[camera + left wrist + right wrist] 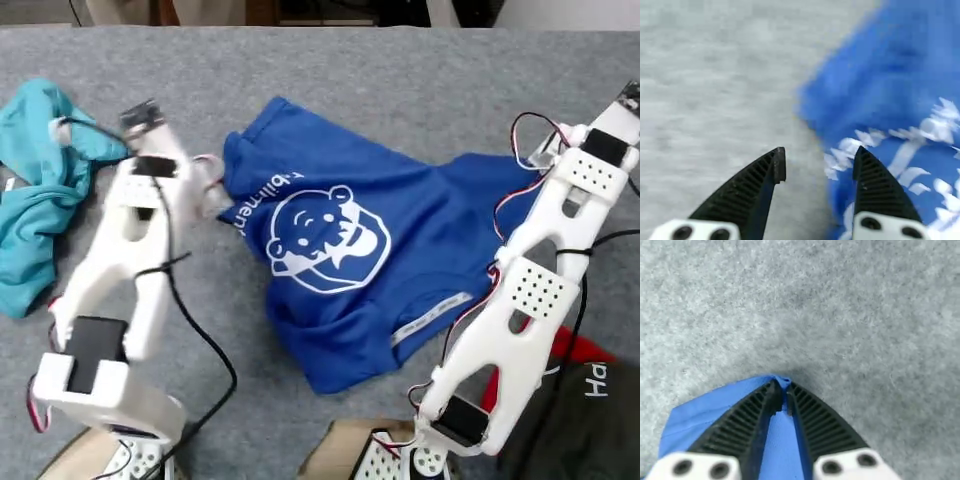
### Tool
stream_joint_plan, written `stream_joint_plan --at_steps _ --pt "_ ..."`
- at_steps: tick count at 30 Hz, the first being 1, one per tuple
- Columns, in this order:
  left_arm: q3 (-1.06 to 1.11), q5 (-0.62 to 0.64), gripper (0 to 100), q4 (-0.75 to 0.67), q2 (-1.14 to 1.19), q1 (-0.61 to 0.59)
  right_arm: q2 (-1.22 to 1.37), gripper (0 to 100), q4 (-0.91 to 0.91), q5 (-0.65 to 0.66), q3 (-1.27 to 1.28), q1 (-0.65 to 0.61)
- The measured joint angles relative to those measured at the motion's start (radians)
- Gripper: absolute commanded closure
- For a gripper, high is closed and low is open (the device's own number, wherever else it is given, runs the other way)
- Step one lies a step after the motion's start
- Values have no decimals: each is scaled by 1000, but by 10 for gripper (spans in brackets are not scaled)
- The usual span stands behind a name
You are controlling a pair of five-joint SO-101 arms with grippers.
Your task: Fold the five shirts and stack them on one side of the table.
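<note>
The blue shirt (400, 250) with a white bear-face print lies rumpled at the centre of the grey table (450, 80). The left gripper (817, 162) hangs at the shirt's left edge, its 2 fingers apart. The right gripper (781, 392) is clamped on the shirt's right corner. A teal shirt (35, 200) lies far left. A red shirt (575, 345) and a dark shirt (590, 430) lie lower right.

There were two arms, the left arm (128, 255) and the right arm (540, 290). One blue shirt (400, 260) lay mid-table and one teal shirt (30, 200) at the left. One dark heap (590, 440) lay near right.
</note>
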Motion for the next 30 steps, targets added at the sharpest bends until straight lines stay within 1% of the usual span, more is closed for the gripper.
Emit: stream_joint_plan --at_steps 3,6,7,9,11,13,17,22,27,30 --pt "-20 26 774 -77 55 80 2 991 -3 0 0 0" --pt "-29 54 780 -186 153 104 2 991 -3 0 0 0" --pt "-37 58 796 -212 195 104 2 991 -3 0 0 0" --pt "-75 63 853 -215 273 106 2 991 -3 0 0 0" --pt "-150 63 919 -152 322 107 2 991 -3 0 0 0" --pt "-239 40 978 -48 365 107 2 991 -3 0 0 0" --pt "-405 -34 982 199 443 101 2 991 -3 0 0 -2" --pt "-485 -92 981 456 480 87 2 991 -3 0 0 2" --pt "-488 -135 981 598 480 92 2 991 -3 0 0 0" --pt "-488 -147 981 638 477 107 2 991 -3 0 0 0"
